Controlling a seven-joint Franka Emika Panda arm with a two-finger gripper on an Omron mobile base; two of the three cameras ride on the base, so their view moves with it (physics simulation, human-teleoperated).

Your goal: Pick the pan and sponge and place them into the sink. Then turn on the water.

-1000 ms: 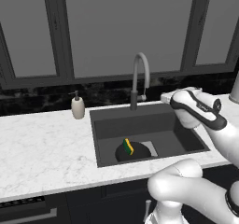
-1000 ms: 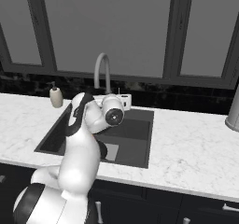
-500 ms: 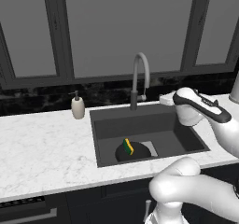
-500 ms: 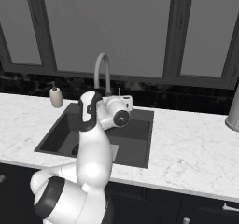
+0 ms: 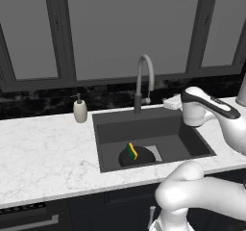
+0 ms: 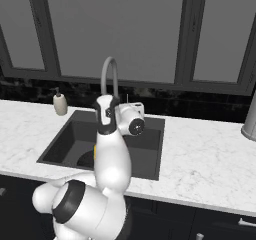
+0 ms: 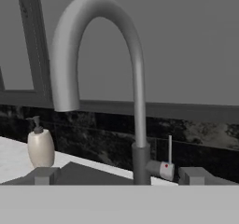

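Your end effector, fingers apart and empty, has swung from over the sink to face the faucet. The pan and sponge lie in the basin, so the faucet lever is likely next.

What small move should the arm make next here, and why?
Probably ease the open hand forward to the faucet's lever. The pan and sponge already lie in the sink, no water runs from the faucet, and the hand view faces the lever, still apart from it.
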